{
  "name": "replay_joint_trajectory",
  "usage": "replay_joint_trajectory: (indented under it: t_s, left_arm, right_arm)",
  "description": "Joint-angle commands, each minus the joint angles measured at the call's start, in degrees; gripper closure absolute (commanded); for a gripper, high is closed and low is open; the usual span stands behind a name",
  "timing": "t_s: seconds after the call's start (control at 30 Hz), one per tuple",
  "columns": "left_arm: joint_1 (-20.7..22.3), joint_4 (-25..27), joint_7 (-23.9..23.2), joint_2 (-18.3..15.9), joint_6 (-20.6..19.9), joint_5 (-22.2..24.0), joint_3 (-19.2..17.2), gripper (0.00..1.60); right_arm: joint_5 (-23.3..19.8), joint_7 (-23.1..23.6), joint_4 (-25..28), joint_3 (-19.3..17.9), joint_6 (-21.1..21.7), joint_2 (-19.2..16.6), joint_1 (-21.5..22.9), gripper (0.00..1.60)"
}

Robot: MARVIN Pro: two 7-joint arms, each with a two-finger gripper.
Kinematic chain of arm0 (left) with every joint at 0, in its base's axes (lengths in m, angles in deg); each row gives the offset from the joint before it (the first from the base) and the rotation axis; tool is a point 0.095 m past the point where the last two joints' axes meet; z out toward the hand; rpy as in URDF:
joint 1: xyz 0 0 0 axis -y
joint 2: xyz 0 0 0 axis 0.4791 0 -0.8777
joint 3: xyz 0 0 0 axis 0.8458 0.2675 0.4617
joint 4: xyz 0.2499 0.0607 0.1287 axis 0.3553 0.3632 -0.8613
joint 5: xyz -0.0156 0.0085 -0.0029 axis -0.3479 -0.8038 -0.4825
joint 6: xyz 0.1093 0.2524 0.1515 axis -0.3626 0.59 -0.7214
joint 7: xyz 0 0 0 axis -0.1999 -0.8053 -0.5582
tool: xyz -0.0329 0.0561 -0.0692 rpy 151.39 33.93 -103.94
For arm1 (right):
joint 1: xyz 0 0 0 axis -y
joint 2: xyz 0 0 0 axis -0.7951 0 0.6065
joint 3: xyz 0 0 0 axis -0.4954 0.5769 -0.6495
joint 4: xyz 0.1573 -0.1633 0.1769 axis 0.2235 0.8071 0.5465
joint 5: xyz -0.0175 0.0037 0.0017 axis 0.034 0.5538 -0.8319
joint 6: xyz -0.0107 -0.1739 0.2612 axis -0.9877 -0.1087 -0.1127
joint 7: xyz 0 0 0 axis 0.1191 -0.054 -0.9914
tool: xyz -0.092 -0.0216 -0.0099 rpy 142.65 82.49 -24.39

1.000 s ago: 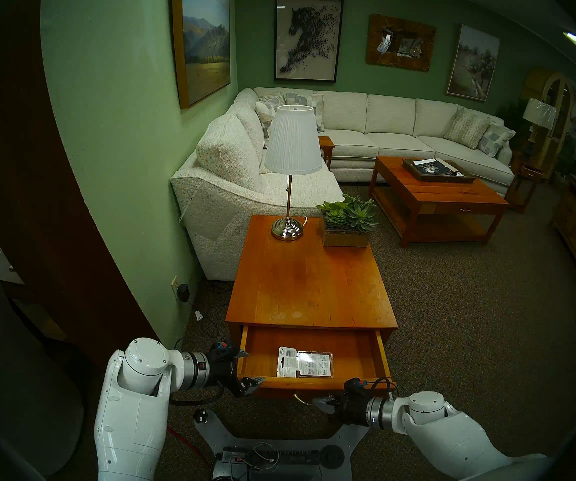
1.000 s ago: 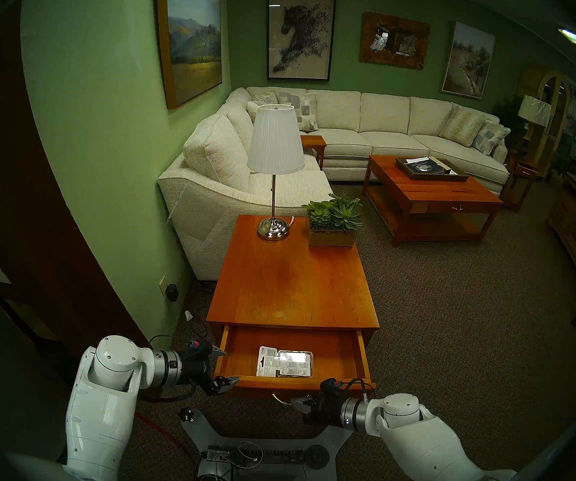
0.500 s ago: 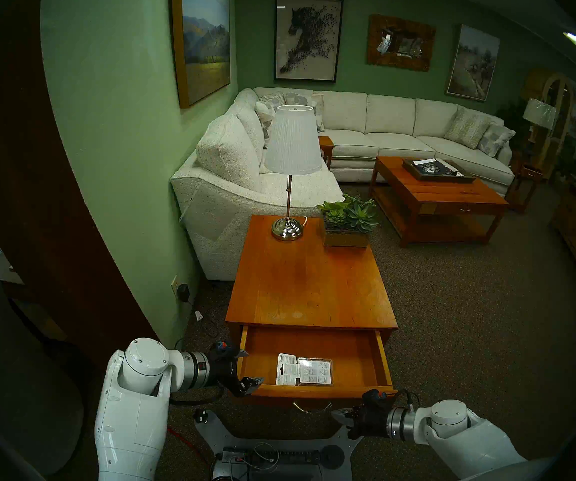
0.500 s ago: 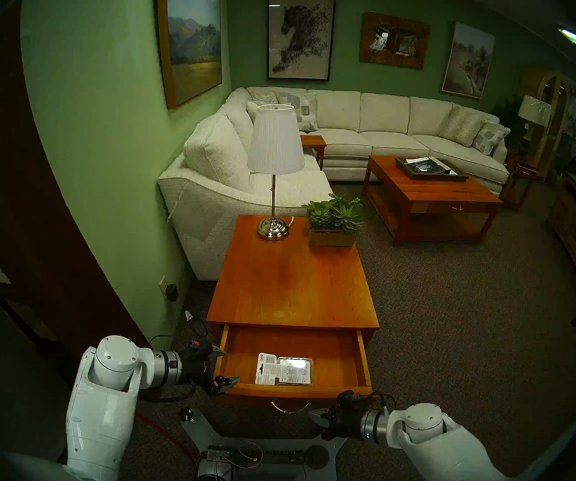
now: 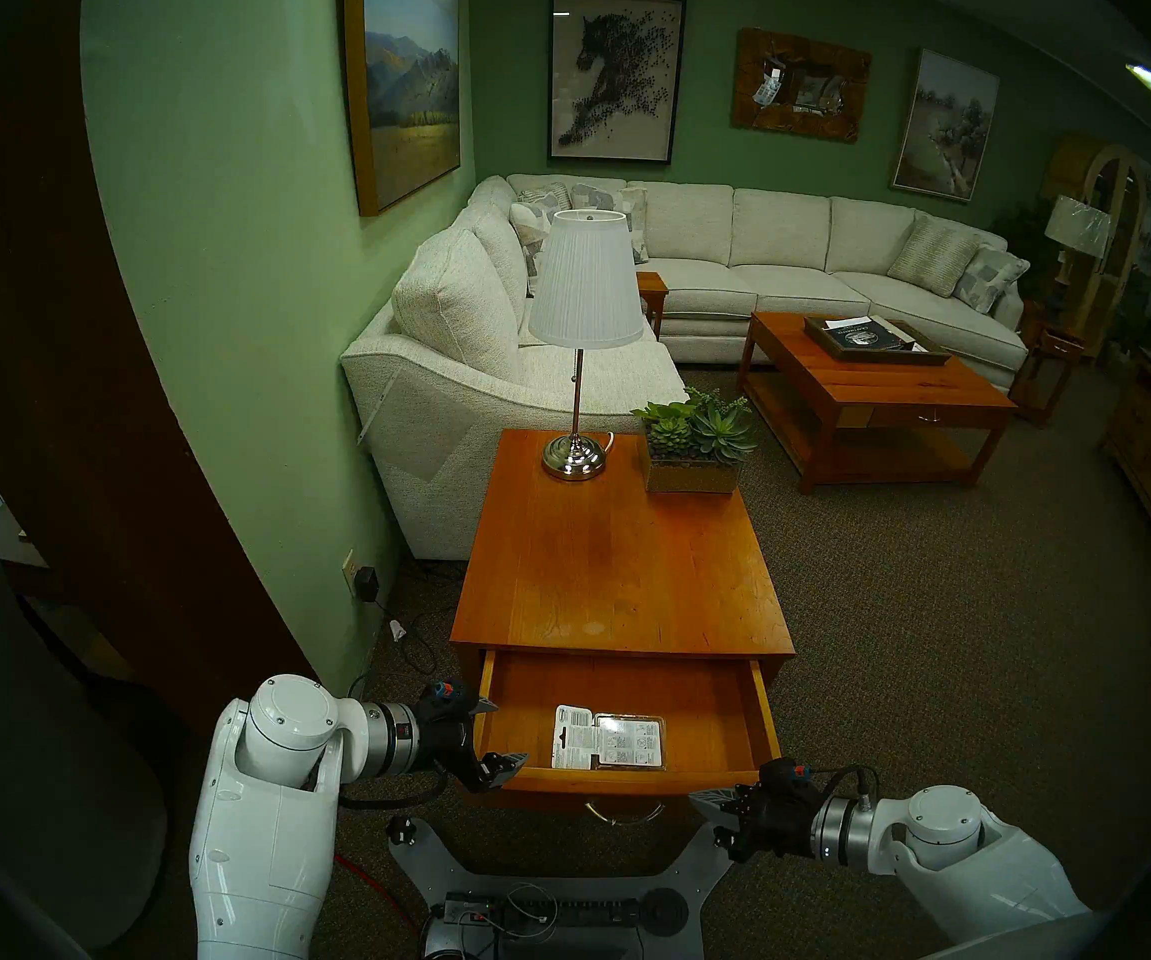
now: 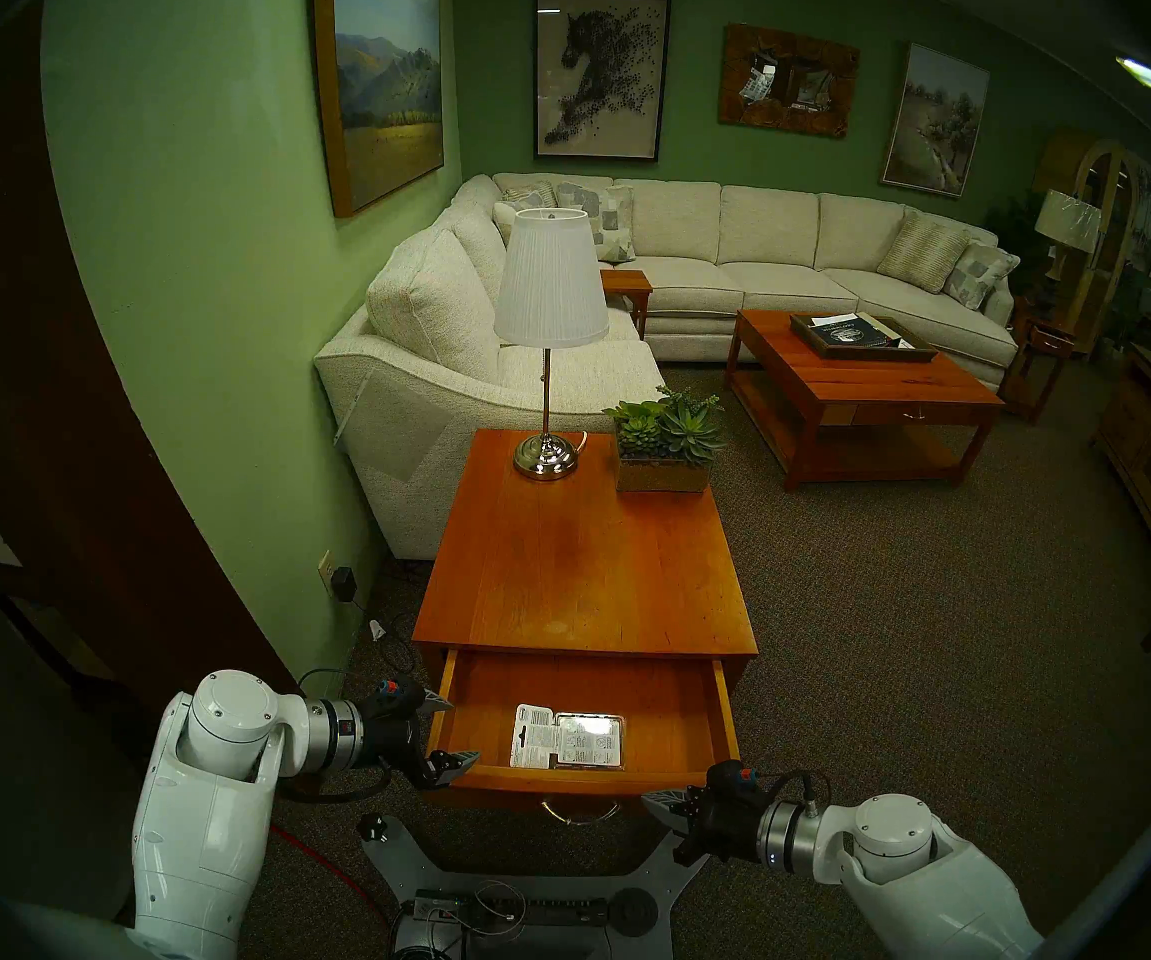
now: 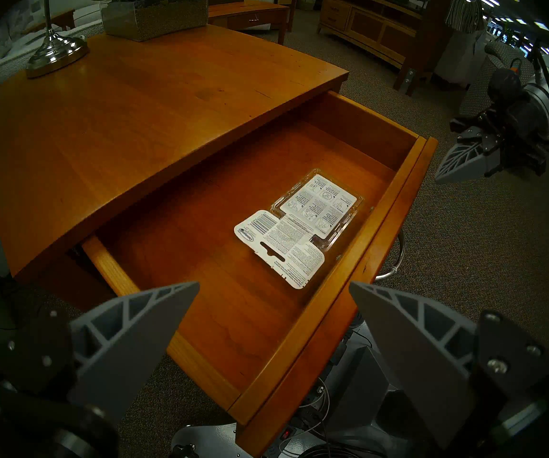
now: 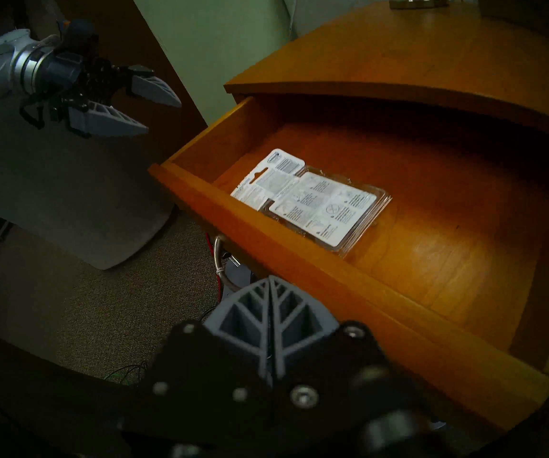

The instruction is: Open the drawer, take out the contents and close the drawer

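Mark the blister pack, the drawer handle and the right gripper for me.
blister pack (image 7: 312, 216), left wrist view, on the printed backing card.
drawer handle (image 5: 624, 817), head left view, on the curved metal bail.
right gripper (image 6: 655, 799), head right view, at the closed fingertips.

Before us, an orange-brown wooden end table (image 5: 621, 564) stands on brown carpet (image 5: 940, 661), carrying a chrome-based lamp (image 5: 576, 453) and a boxed succulent planter (image 5: 694, 463) at its far end. Our view into its pulled-out drawer (image 5: 683, 775) shows a blister pack (image 5: 608, 742) lying flat near the front.
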Motion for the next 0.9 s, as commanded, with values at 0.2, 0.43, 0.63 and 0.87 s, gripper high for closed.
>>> replay_joint_trajectory:
  t_s: [0.2, 0.43, 0.63, 0.87]
  left_arm:
    - [1.1, 1.3, -0.1, 0.2, 0.0, 0.2, 0.1, 0.00]
    - [1.1, 1.4, -0.2, 0.3, -0.1, 0.2, 0.0, 0.00]
    - [1.1, 1.6, -0.4, 0.3, -0.2, 0.1, 0.0, 0.00]
    - [1.1, 1.8, -0.6, 0.4, -0.5, -0.1, -0.1, 0.00]
  right_arm:
    - [-0.6, -1.3, 11.4, -9.2, -4.4, -4.6, -6.5, 1.60]
    - [3.0, -3.4, 15.8, -12.1, -7.7, -6.0, -9.8, 1.60]
    - [7.9, -6.0, 20.4, -14.7, -9.3, -6.7, -15.3, 0.00]
    - [12.1, -9.4, 25.1, -18.2, -6.9, -5.0, -20.4, 0.00]
